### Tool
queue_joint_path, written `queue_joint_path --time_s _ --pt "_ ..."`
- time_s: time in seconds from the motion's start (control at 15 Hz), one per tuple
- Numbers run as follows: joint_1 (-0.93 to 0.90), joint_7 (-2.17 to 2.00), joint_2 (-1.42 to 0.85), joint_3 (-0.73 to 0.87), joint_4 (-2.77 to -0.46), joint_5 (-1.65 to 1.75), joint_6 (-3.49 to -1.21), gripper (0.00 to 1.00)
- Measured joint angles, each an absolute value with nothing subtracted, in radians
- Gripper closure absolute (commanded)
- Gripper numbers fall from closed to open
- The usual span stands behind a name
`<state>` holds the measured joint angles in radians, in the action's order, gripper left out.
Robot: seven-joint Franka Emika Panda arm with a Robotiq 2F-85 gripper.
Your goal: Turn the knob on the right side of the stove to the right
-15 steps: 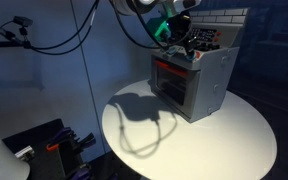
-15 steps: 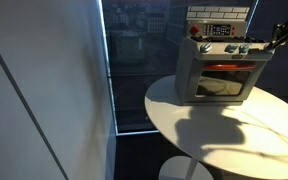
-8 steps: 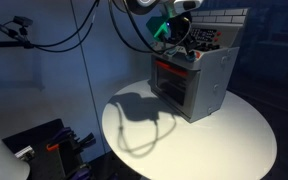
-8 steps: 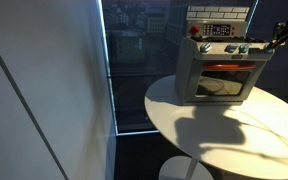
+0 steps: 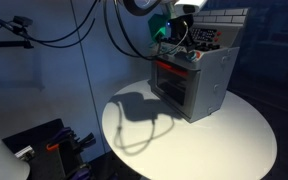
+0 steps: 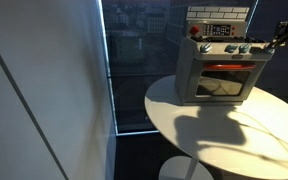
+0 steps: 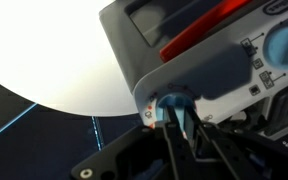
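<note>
One stove knob [image 7: 174,103] between the jaws

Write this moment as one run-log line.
gripper: fingertips at the stove's end knob, grip unclear | stove: upright on round table | stage: at knob
</note>
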<state>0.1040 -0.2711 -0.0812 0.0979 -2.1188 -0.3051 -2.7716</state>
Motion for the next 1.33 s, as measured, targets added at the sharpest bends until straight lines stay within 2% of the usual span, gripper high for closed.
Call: queue_joint_path --time_s 1.0,1.33 --pt "0.105 -0.357 -0.079 0.099 -2.123 -0.54 -2.772 0.95" --pt "0.106 -0.37 -0.079 0.1 -2.124 -0.581 -2.772 0.92"
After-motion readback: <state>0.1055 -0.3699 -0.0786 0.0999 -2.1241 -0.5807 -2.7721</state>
